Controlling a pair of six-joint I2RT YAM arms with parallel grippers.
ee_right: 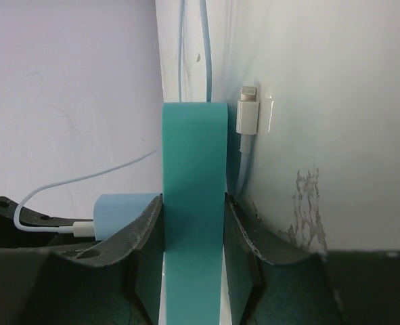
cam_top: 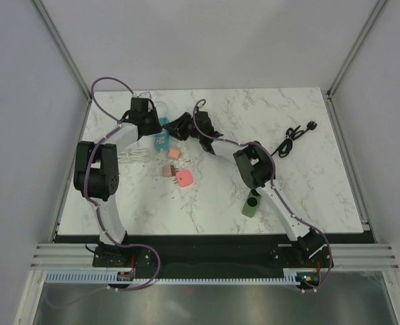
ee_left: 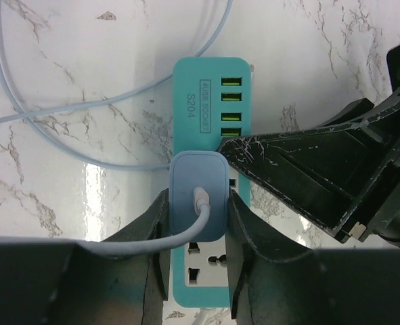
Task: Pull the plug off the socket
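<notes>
A teal socket strip with green USB ports lies on the marble table; it shows small in the top view. A light-blue plug with a white cable sits in its socket. My left gripper is shut on the plug, a finger on each side. My right gripper is shut on the strip's teal edge, and its black finger crosses the left wrist view. The plug shows to the left of the strip in the right wrist view.
A white Lightning connector lies beside the strip. Pink and tan adapters lie mid-table, a green cylinder stands near the right arm, and a black cable lies at far right. Pale cable loops run to the left of the strip.
</notes>
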